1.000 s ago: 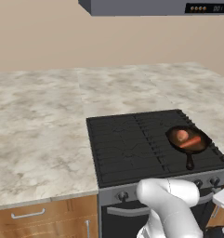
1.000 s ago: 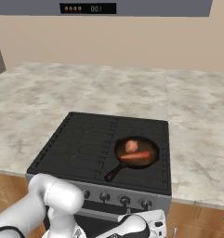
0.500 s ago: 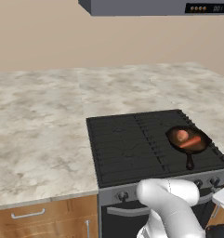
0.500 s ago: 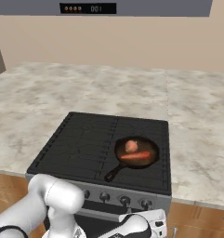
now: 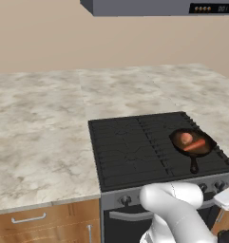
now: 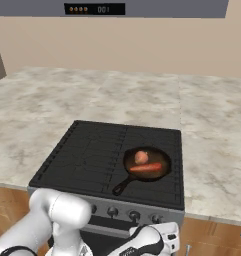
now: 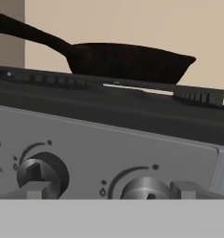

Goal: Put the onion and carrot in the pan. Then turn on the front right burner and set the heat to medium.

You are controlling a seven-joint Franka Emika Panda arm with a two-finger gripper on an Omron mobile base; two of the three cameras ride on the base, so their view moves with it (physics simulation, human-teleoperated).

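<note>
The pan (image 6: 147, 164) sits on the front right burner (image 6: 162, 192) of the black cooktop, handle toward the front left. The round pinkish onion (image 6: 141, 157) and the orange-red carrot (image 6: 146, 168) lie inside it. From the left base view the pan (image 5: 192, 144) holds the onion (image 5: 186, 138) and the carrot (image 5: 195, 146). My gripper (image 7: 112, 189) is low in front of the stove's control panel, open, its fingertips (image 7: 36, 189) wide apart with nothing held. A knob (image 7: 148, 188) lies between them. Above, the pan (image 7: 127, 60) shows side-on.
A second knob (image 7: 41, 173) sits behind the left fingertip. A row of knobs (image 6: 134, 216) runs along the stove's grey front. Marble counter (image 5: 40, 133) surrounds the cooktop. A range hood (image 6: 94, 8) hangs above. Wooden drawers (image 5: 30, 223) are under the counter at the left.
</note>
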